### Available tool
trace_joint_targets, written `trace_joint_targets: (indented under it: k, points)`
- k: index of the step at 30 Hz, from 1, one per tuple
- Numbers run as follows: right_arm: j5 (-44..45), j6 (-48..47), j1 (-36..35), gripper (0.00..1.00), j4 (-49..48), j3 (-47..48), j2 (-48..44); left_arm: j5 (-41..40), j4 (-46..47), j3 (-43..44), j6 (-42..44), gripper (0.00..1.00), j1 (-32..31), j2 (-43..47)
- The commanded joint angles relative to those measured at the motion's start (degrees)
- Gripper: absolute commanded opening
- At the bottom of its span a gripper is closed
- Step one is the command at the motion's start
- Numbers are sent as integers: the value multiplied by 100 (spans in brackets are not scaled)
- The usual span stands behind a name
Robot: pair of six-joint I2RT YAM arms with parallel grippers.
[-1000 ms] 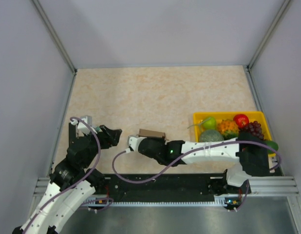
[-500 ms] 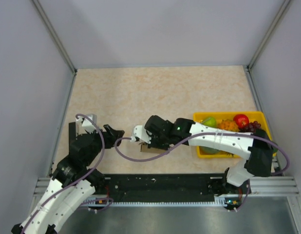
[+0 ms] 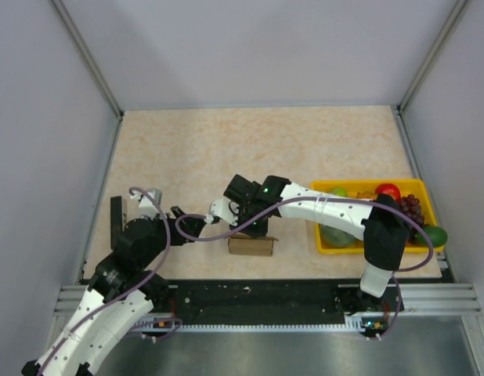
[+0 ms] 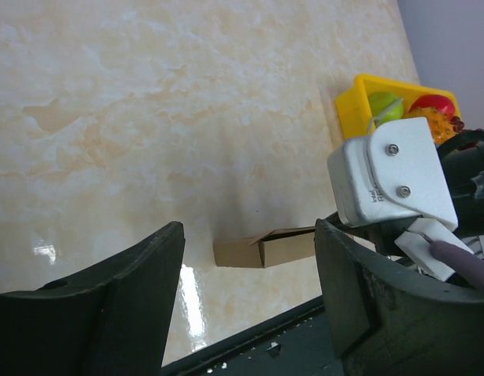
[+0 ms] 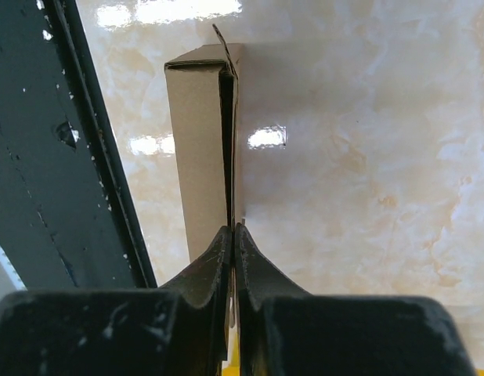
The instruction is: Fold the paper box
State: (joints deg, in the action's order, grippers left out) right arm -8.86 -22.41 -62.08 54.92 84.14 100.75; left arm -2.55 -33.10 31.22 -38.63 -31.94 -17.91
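Observation:
The paper box (image 3: 251, 245) is a small brown carton held above the table near the front edge, between the two arms. In the right wrist view the paper box (image 5: 196, 149) shows a thin flap along its top edge. My right gripper (image 5: 232, 229) is shut, and that flap edge runs in between its tips; from above, the right gripper (image 3: 254, 229) reaches down onto the carton. My left gripper (image 3: 196, 227) hovers just left of it, open and holding nothing. Through the left gripper (image 4: 248, 233) the box (image 4: 265, 251) lies ahead, framed by the wide-set jaws.
A yellow tray (image 3: 420, 186) of fruit sits at the right, partly under the right arm, and the tray (image 4: 359, 86) also shows in the left wrist view. The black base rail (image 3: 258, 294) runs close in front of the box. A black upright piece (image 3: 115, 213) stands at the far left.
The right arm has swung over and down, bringing the box towards the front edge. The left gripper has moved right, closer to the box, and its jaws have narrowed slightly.

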Motion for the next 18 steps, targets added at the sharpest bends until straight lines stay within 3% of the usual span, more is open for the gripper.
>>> trace_joint_targets:
  k: [1, 7, 18]
  points:
    - [-99, -175, 39, 0, 55, 191, 67, 106, 305, 6, -285, 72, 4, 376]
    - [524, -325, 73, 0, -130, 199, 41, -289, 50, 130, -259, 71, 4, 578]
    - [342, -1150, 768, 0, -402, 411, -248, -1694, -495, 68, -557, 75, -5, 1246]
